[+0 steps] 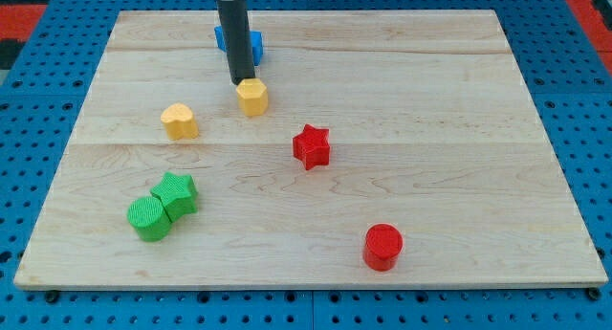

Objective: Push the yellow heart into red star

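The yellow heart (179, 121) lies left of the board's middle. The red star (311, 145) lies to its right and slightly lower, well apart from it. My tip (240, 82) is at the upper middle of the board, touching or just behind the top edge of a yellow hexagon block (252, 97). The tip is up and to the right of the yellow heart, and up and to the left of the red star. The rod rises out of the view's top.
A blue block (256, 43) sits behind the rod near the top, partly hidden. A green star (176, 194) and a green cylinder (149, 218) touch at lower left. A red cylinder (382, 246) stands at lower right. The wooden board (459, 110) lies on a blue pegboard.
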Available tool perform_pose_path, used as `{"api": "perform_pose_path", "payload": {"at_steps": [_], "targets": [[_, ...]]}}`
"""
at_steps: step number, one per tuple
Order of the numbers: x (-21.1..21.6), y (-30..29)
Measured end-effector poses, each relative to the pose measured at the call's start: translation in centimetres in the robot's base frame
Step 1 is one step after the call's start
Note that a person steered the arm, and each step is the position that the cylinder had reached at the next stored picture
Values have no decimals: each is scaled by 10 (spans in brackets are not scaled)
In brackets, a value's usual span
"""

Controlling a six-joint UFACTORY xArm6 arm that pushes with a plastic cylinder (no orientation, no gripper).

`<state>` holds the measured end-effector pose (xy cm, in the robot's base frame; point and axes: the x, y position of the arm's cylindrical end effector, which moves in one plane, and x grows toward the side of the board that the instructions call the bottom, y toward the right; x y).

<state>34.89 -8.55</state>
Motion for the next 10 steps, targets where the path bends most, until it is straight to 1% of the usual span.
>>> {"api": "perform_pose_path", "payload": {"at_steps": [1, 2, 3, 4, 5, 6, 7, 8, 9, 10], "targets": [[24, 7], [44, 33], [57, 48], [53, 20], [4, -9], [-7, -81], [10, -143], [48, -132], [73, -109], [65, -68]]}}
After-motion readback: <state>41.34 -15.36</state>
